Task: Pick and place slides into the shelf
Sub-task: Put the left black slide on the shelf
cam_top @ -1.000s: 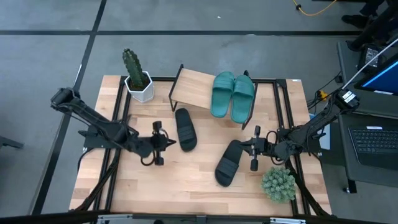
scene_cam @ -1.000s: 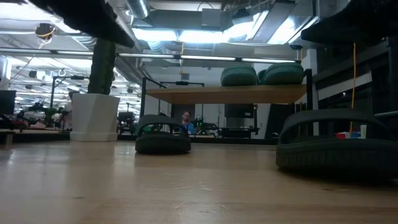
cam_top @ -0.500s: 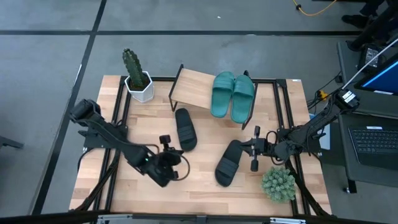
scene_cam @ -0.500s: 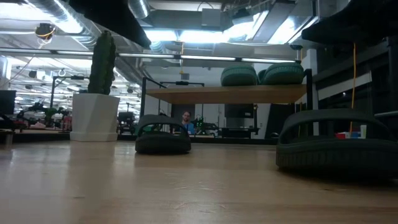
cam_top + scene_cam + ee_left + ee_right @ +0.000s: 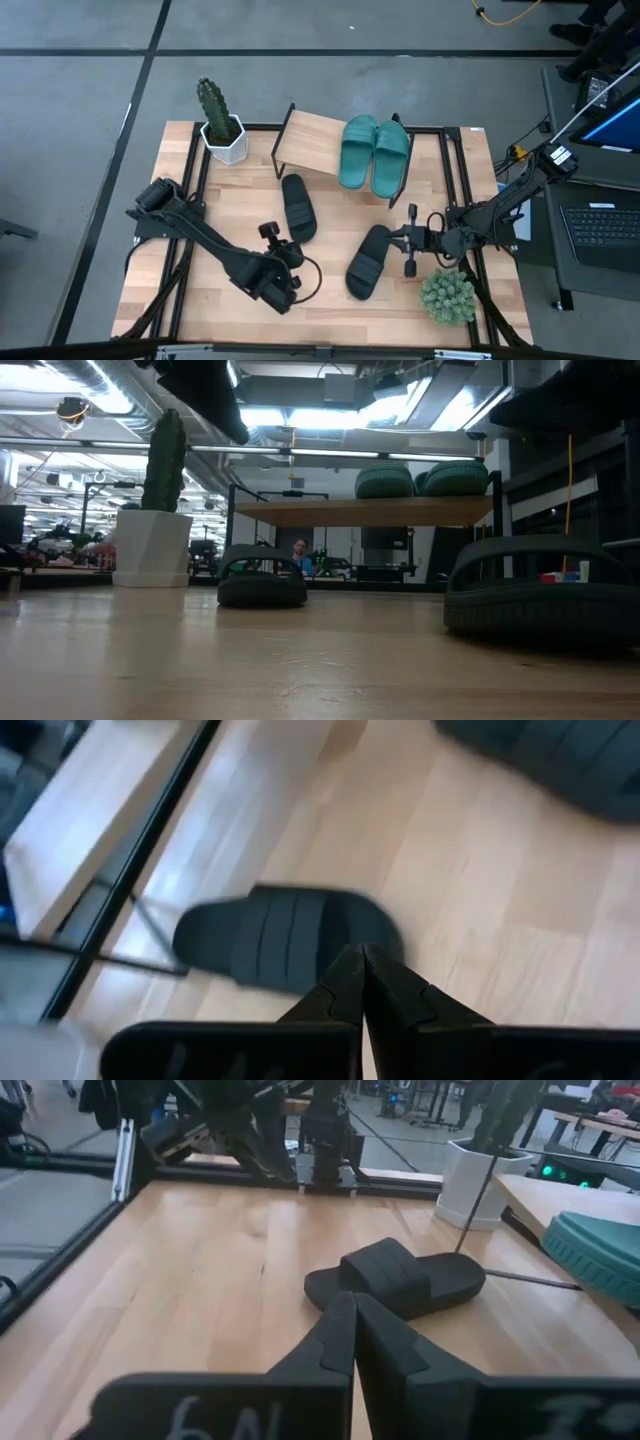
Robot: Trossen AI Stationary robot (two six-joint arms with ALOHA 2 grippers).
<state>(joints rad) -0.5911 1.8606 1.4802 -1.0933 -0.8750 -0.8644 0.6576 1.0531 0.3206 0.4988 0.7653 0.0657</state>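
Two teal slides (image 5: 357, 152) (image 5: 391, 157) lie side by side on the right half of the slanted wooden shelf (image 5: 310, 140); the low view shows them on the shelf board (image 5: 360, 512). One black slide (image 5: 298, 208) lies flat on the table in front of the shelf. The other black slide (image 5: 366, 262) lies flat nearer the right arm. My left gripper (image 5: 278, 243) is shut and hovers near of the first black slide (image 5: 285, 935). My right gripper (image 5: 390, 240) is shut and hangs above the table by the far end of the second black slide.
A cactus in a white pot (image 5: 222, 128) stands at the far left corner beside the shelf. A bushy green plant (image 5: 447, 296) sits at the near right corner, close to the right arm. A laptop (image 5: 600, 230) is off the table's right edge. Bare wood (image 5: 200, 310) spans the near left.
My left arm has swung toward the near edge and to the right, away from the first black slide. Its gripper has turned a little but still points roughly right. It stays shut. The slides have not moved.
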